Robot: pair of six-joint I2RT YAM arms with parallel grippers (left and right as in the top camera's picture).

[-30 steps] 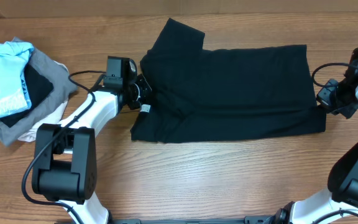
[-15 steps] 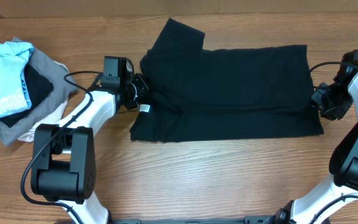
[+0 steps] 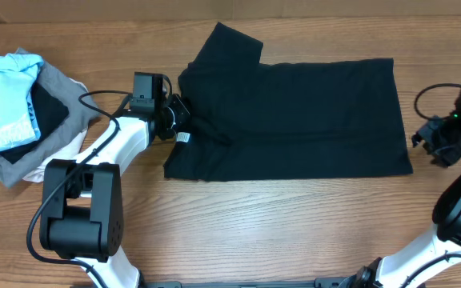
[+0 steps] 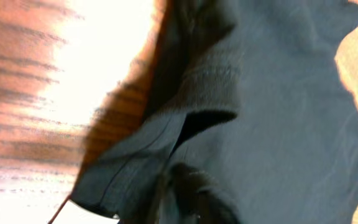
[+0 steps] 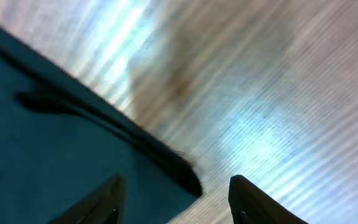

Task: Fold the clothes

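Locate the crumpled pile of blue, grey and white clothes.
Overhead view: the clothes pile lies at the left edge of the table, left of the left gripper and black shirt.

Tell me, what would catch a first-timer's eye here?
A large black garment lies spread across the middle of the wooden table, one sleeve poking out at its top left. The left gripper sits at the garment's left edge by a small white tag, while the right gripper is open just off its right edge. At the far left is a heap of clothes, light blue on top.
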